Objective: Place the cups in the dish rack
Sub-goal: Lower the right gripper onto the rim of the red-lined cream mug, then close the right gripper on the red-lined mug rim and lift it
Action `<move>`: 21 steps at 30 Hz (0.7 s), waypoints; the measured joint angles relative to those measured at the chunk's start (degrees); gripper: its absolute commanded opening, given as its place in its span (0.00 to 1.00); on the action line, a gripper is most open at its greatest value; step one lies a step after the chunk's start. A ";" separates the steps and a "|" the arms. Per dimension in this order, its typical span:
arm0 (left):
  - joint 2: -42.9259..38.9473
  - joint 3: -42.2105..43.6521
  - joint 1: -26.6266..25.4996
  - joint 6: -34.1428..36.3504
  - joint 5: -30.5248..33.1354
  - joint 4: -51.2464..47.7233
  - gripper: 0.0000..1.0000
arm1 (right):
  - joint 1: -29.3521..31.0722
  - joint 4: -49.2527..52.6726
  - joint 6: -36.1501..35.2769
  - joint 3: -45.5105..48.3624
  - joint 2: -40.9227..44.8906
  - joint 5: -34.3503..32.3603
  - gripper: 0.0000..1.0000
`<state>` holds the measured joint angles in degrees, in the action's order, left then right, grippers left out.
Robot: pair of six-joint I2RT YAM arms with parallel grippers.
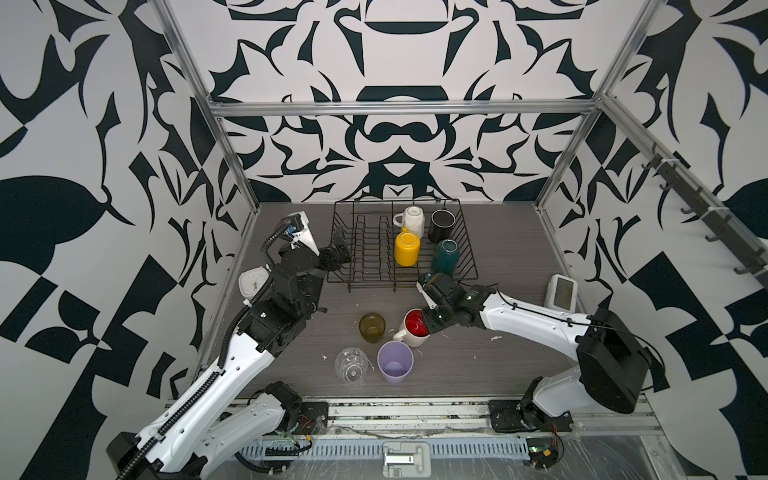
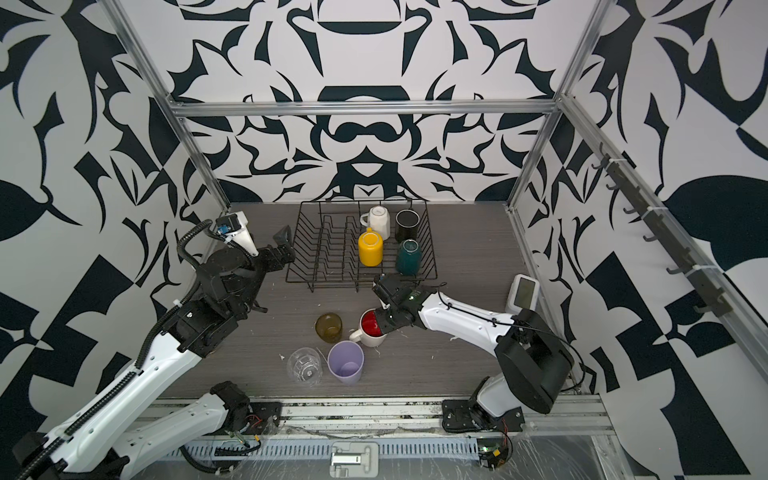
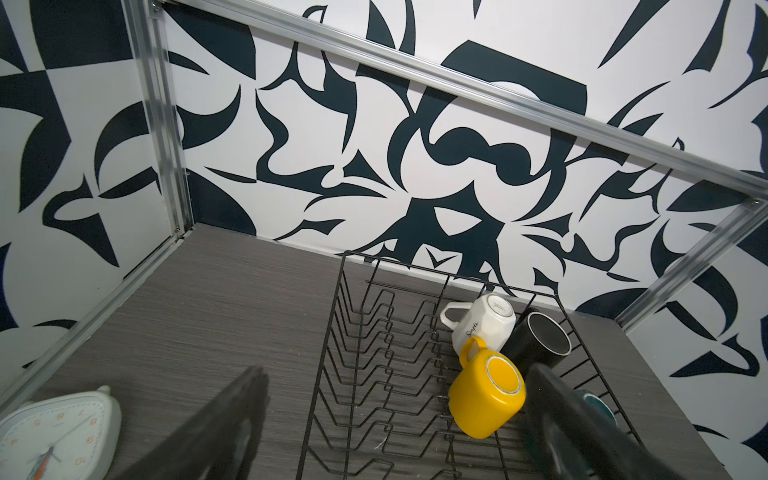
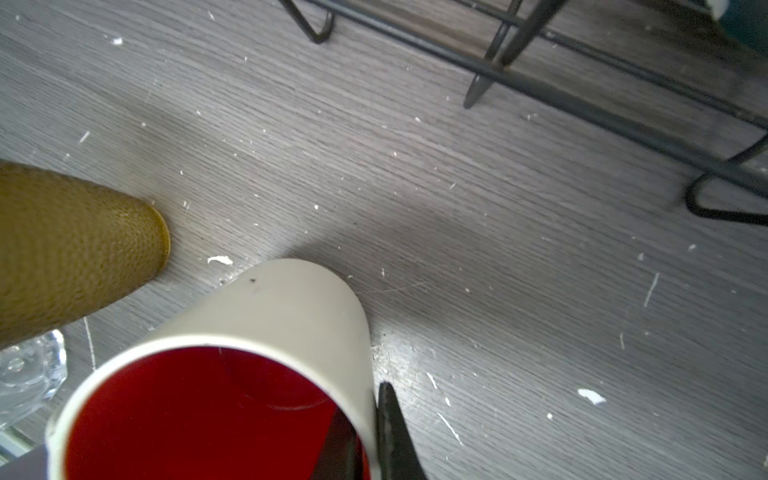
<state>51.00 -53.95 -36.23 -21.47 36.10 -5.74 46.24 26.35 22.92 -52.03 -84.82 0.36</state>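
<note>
The black wire dish rack (image 1: 365,249) stands at the back of the table. In it are a white mug (image 1: 411,220), a black mug (image 1: 441,224), a yellow mug (image 1: 407,248) and a teal mug (image 1: 445,255). On the table in front stand an amber glass (image 1: 372,327), a clear glass (image 1: 352,365), a lilac tumbler (image 1: 395,362) and a red-inside white mug (image 1: 415,329). My right gripper (image 4: 368,432) is shut on that mug's rim (image 4: 365,374), one finger inside and one outside. My left gripper (image 3: 399,370) hangs open at the rack's left side, holding nothing.
A white clock (image 1: 251,282) lies at the table's left edge under my left arm. A small white screen device (image 1: 562,291) stands at the right. Aluminium frame posts and patterned walls close in the table on three sides.
</note>
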 measured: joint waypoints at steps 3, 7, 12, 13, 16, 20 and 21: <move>-0.31 0.42 0.02 0.04 -0.02 0.20 0.99 | -0.02 0.39 0.13 -0.04 0.15 -0.28 0.00; -0.70 1.11 0.24 0.31 -0.31 0.81 0.99 | -0.83 3.32 0.13 -0.07 1.86 -0.79 0.00; -1.22 2.69 0.35 0.72 -1.38 3.39 0.99 | -5.73 6.16 0.13 0.15 9.01 0.39 0.00; -1.42 3.26 0.44 0.76 -1.57 4.11 0.99 | -7.34 6.56 0.13 0.15 11.10 1.01 0.00; -2.10 4.94 0.96 0.92 -2.40 6.43 0.99 | -11.74 7.06 0.15 0.15 16.35 3.23 0.00; -2.84 7.15 2.21 1.51 -6.05 10.21 0.99 | -17.25 7.37 0.61 0.15 21.03 7.50 0.00; -2.89 7.76 2.58 1.86 -7.58 11.47 0.99 | -18.58 7.32 0.94 0.15 21.70 9.07 0.00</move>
<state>48.12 -46.19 -33.65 -19.62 28.51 5.74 27.66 33.67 23.86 -51.88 -63.11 9.43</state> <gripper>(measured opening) 0.993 0.097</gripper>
